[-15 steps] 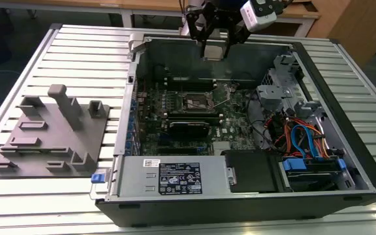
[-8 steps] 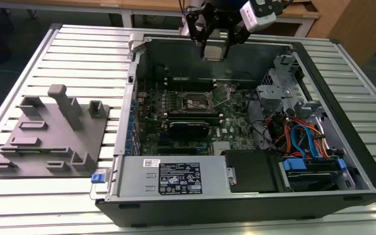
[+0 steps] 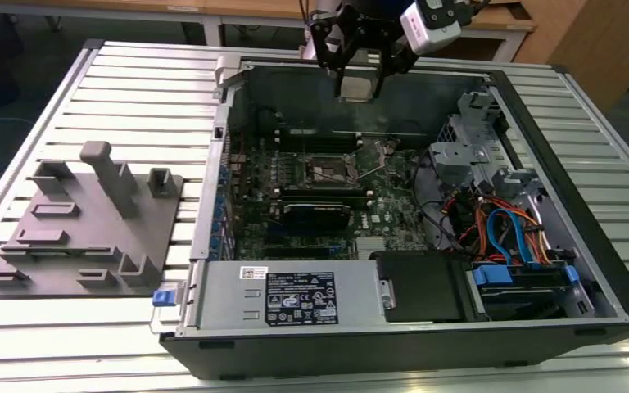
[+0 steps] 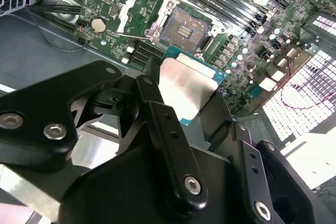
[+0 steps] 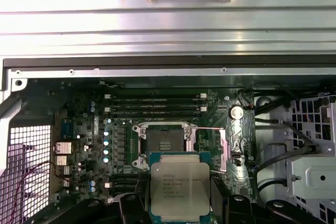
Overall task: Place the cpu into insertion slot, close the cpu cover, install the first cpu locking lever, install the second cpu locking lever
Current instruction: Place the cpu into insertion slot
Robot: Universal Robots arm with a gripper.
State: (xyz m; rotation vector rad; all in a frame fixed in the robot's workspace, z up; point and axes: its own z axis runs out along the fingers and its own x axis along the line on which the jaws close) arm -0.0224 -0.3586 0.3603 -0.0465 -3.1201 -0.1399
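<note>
- The gripper (image 3: 356,75) holds the cpu (image 3: 356,87) tight, high over the open computer case (image 3: 402,352).
- The first wrist view shows the insertion slot (image 5: 163,142) open, with the chip above it.
- The second wrist view shows the cpu cover (image 4: 134,11) swung open beside the slot.
- The exterior view shows a ribbed metal table (image 3: 128,90) and a grey rack (image 3: 85,237).

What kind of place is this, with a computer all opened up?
Probably a robot lab or workshop: an open computer case sits on a slatted metal table, the tool holds the cpu above it, and wooden desks stand behind.
</note>
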